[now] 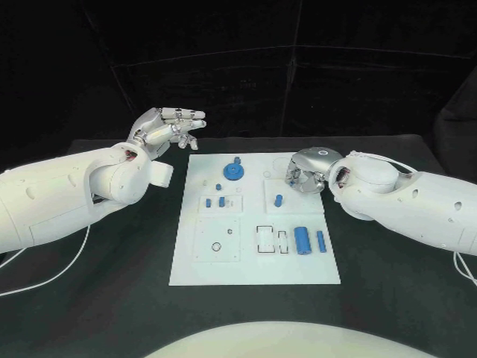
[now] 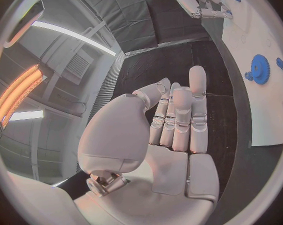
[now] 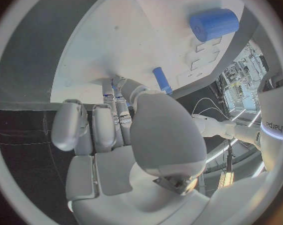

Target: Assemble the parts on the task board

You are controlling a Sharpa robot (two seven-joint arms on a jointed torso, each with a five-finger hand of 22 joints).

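While one blue gear [image 1: 233, 171] lies on the task board [image 1: 253, 270], left robot hand [image 1: 170, 127] is released, right robot hand apparently holding a part.

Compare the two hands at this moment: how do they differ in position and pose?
The left hand is raised beyond the far left corner of the task board, off the board, while the right hand is down over the board's far right part. The left hand's fingers point sideways, holding nothing; the right hand's fingers curl down toward the board surface. The right hand appears to hold a small blue part.
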